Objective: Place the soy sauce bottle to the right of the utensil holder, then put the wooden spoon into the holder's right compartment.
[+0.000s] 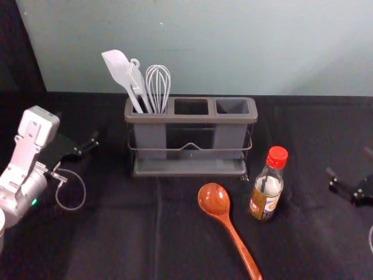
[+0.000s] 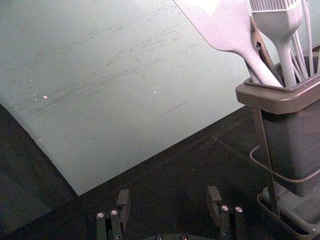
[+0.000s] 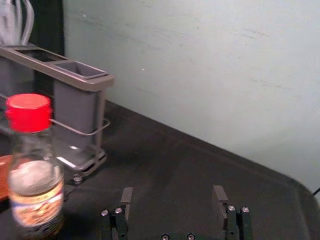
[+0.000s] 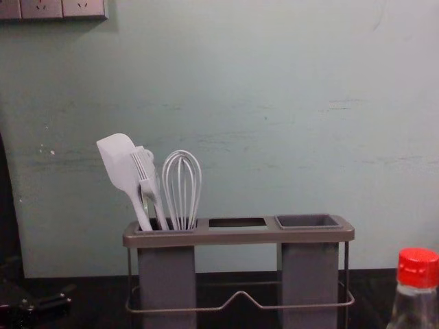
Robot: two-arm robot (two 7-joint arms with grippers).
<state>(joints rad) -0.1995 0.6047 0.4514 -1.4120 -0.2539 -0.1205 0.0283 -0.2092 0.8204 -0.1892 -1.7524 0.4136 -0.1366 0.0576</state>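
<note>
The grey utensil holder (image 1: 191, 119) stands upright at the back centre; its right compartment (image 1: 232, 106) is empty. In front of its right end stands the soy sauce bottle (image 1: 267, 185), red-capped and upright. The wooden spoon (image 1: 214, 199) lies left of the bottle, bowl toward the holder, handle toward the near edge. My left gripper (image 1: 76, 158) is left of the holder; in the left wrist view the left gripper (image 2: 169, 196) is open and empty. My right gripper (image 1: 349, 163), right of the bottle, is open and empty too in the right wrist view, where the right gripper (image 3: 173, 194) shows both fingers apart.
A white spatula (image 1: 120, 71), a brush and a whisk (image 1: 158, 87) stand in the holder's left compartment. Behind the black-covered table (image 1: 128, 233) rises a pale wall (image 1: 204, 46). Wall sockets (image 4: 51, 8) are at the chest view's upper left.
</note>
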